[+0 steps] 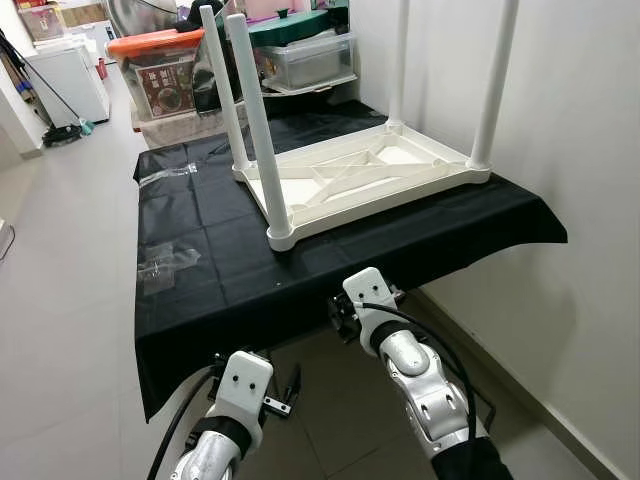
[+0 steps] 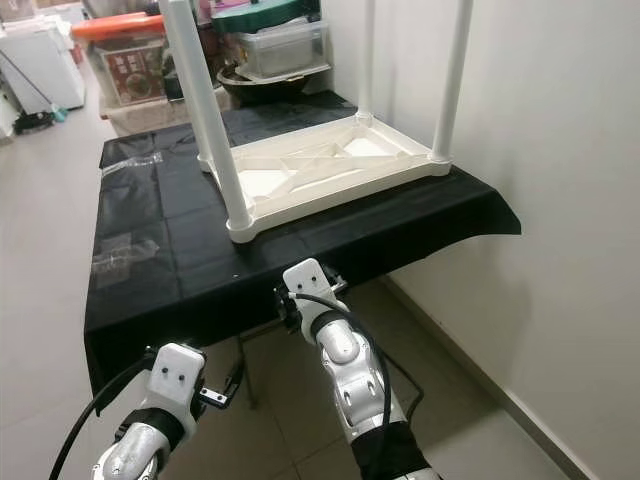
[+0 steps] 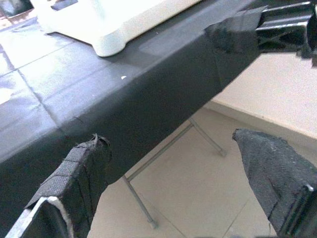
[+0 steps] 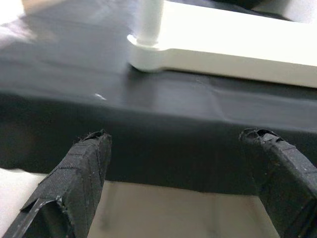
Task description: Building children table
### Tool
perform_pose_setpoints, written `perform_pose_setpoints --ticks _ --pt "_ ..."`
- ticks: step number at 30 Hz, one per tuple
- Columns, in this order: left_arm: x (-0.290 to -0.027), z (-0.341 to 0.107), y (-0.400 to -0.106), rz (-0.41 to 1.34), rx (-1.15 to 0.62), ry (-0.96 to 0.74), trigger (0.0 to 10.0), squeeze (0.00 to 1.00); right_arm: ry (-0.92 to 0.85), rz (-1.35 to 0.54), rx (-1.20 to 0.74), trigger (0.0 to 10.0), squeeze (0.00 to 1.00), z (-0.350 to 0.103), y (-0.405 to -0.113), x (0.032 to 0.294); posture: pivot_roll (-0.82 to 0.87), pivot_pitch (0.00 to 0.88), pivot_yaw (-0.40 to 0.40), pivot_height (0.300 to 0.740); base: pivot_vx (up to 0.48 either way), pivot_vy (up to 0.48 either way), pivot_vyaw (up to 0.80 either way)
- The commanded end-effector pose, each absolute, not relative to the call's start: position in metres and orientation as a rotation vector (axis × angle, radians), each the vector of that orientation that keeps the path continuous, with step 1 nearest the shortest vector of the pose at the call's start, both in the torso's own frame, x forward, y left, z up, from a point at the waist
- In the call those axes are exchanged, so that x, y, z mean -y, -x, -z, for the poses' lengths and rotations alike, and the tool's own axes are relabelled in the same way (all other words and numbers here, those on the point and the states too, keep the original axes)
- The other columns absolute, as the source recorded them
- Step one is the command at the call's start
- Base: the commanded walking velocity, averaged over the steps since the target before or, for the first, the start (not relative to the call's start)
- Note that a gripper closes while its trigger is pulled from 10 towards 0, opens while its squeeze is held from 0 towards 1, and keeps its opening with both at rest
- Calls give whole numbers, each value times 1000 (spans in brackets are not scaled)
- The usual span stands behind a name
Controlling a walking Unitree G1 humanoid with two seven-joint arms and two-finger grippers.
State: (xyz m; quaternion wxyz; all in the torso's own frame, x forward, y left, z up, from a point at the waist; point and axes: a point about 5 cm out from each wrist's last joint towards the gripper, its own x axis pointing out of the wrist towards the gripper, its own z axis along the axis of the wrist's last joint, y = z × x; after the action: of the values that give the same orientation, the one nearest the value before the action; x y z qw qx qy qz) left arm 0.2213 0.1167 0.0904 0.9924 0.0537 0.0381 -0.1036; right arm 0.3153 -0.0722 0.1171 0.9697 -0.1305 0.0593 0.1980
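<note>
A white children's table (image 1: 360, 180) lies upside down on a black-clothed work table (image 1: 210, 290). All of its white legs stand upright; the nearest leg (image 1: 262, 140) sits at the front corner. Both arms hang just below the work table's front edge. My left gripper (image 3: 183, 158) is open with nothing between its fingers (image 3: 79, 173), and faces the cloth edge. My right gripper (image 4: 183, 163) is open too and holds nothing; its view looks at the cloth edge below the nearest corner of the white table (image 4: 148, 54). In the left eye view the right gripper (image 1: 345, 315) is right under the edge.
Strips of clear tape lie on the cloth at the left. Storage boxes (image 1: 165, 75) are stacked behind the work table. A white wall (image 1: 580, 150) runs close along the right side. Metal folding legs (image 3: 143, 208) stand under the cloth. Tiled floor (image 1: 60, 300) lies open on the left.
</note>
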Motion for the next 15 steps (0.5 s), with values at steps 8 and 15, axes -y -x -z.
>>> perform_pose_setpoints --ticks 8,15 --pt "-118 -95 -221 187 -56 -108 10000 0 135 -409 -89 10000 0 -112 -308 71 -163 0 77 740 0 0 0" --pt "-116 -96 -221 187 -55 -97 10000 0 -21 -441 -80 10000 0 -114 -295 64 -157 0 72 740 0 0 0"
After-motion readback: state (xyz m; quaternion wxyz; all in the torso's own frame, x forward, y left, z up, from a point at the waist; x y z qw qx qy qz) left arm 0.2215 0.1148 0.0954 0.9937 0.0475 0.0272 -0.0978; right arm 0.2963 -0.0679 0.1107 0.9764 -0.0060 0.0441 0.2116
